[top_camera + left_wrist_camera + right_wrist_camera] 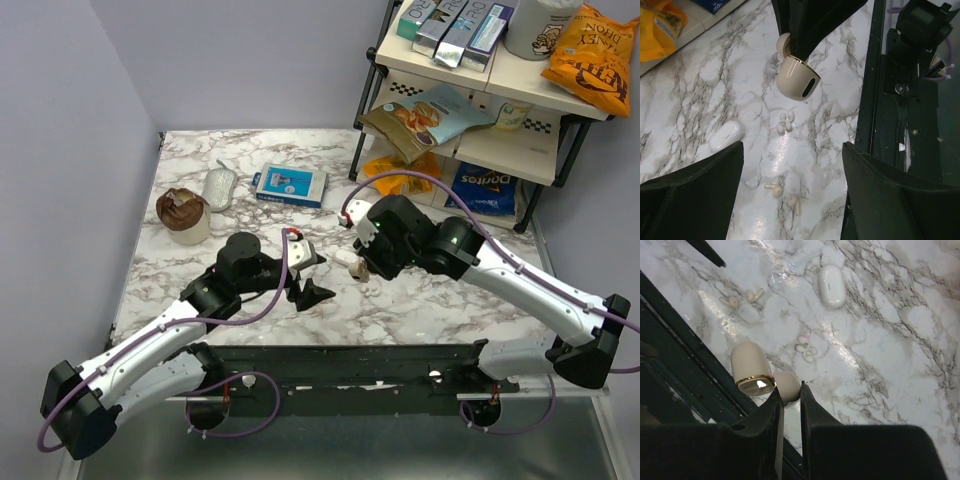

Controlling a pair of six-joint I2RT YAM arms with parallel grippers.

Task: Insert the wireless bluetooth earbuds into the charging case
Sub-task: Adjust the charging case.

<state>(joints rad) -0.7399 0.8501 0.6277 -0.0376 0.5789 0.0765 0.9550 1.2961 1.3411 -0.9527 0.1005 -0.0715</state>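
Earbuds (792, 201) lie on the counter (700, 75) below the open, empty left jaws; the right jaws pinch the lid of the open charging case (797, 82), held nearby. Probably light, hard and slippery, each bud is best nipped across its rounded body.

Marble (810, 165) lies open between the fingers (695, 185) of the left gripper (792, 147); ahead, the case (797, 82) held by the right gripper (789, 391) blocks the way.
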